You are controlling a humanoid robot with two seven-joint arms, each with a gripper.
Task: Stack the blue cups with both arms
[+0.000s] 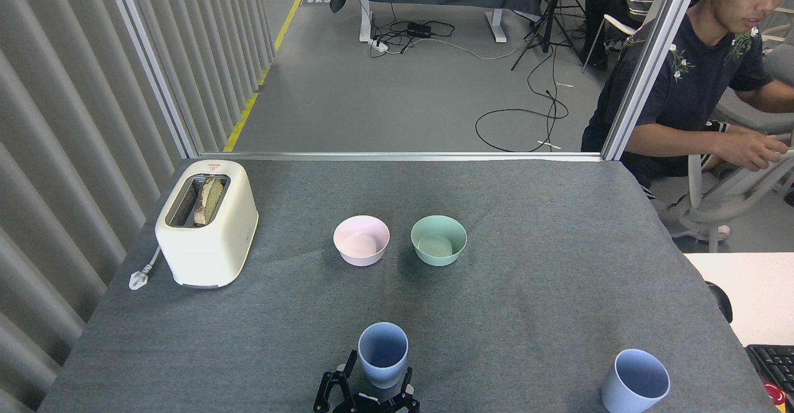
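Left gripper [372, 383] is releasing one blue cup [383, 354] upright at the table's [558, 214] near edge | second blue cup [635, 381] is standing alone — far right corner | right gripper — out of view

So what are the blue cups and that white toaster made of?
The blue cups look like matte plastic: thin walls, even pale colour, no shine. The toaster looks like smooth cream plastic with a soft sheen, though painted metal is possible; its slot edge looks metallic.
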